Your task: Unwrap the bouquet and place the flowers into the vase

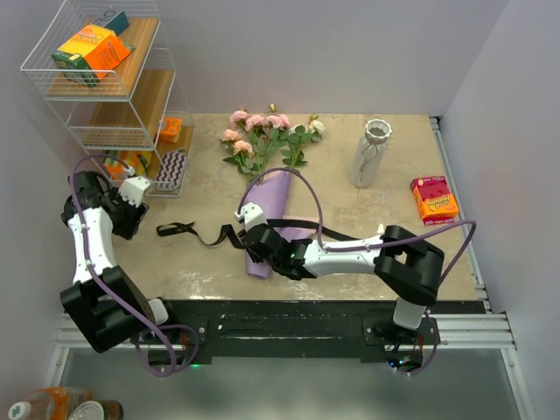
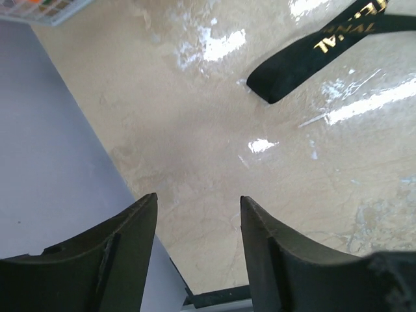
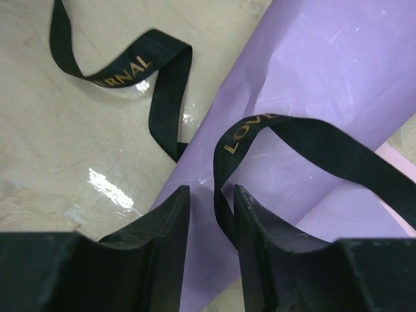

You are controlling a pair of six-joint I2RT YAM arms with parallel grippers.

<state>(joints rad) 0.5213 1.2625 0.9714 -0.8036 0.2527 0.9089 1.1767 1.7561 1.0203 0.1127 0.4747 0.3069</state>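
Note:
The bouquet lies mid-table, its pink and cream flowers [image 1: 262, 131] pointing to the back and its lilac paper cone [image 1: 273, 206] [image 3: 312, 78] toward me. A loosened black ribbon [image 1: 194, 233] [image 3: 162, 84] trails left from the cone. My right gripper [image 1: 252, 238] [image 3: 210, 190] sits low over the cone's narrow end. Its jaws are open a small gap, and one ribbon strand runs between them along the right finger. My left gripper [image 1: 133, 213] [image 2: 198, 198] hovers open and empty near the table's left edge, beside the ribbon's free end [image 2: 305, 58]. The pale vase [image 1: 372, 153] stands upright at the back right.
A wire shelf rack [image 1: 114, 79] with boxes stands at the back left corner. A red-orange box [image 1: 434, 198] lies near the right edge. Walls close in on both sides, and the table's left edge [image 2: 140, 201] lies just under my left gripper.

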